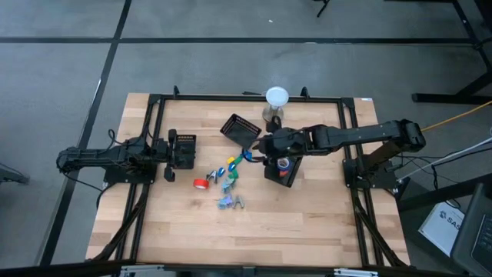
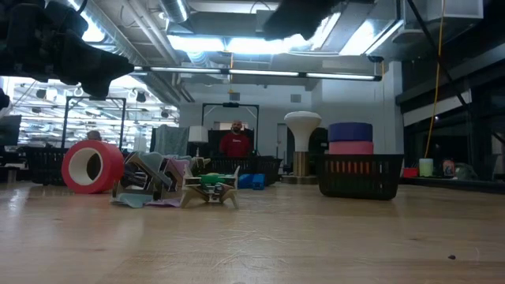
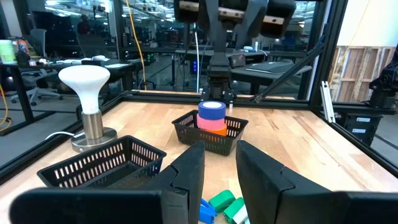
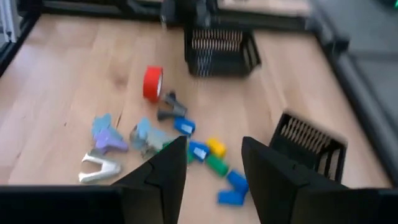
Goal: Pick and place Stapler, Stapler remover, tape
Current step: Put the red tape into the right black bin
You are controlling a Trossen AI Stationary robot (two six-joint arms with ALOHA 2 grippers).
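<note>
The right pincer (image 1: 257,146) hangs above the middle of the counter (image 1: 307,223), its jaws standing apart with nothing between them, as its own wrist view shows. That view looks down past the fingers (image 4: 163,171) on the scattered pile: a red roll of tape (image 4: 152,83) standing on edge beyond the pincer, pale-blue and grey staple removers (image 4: 106,140) to one side, and small blue, yellow and green blocks (image 4: 211,155) close under the fingertips.

The left pincer (image 1: 175,151) waits at the counter's left side, jaws a narrow gap apart and empty. Its wrist view shows clearly what the high view hides under the right arm: a black basket (image 3: 214,134) holding stacked rolls, blue over pink over orange (image 3: 211,118), and a white lamp (image 3: 85,93) beside it.

The low view shows the red roll upright on its rim, hole facing the camera, just beside the removers, with a person in red far behind.
</note>
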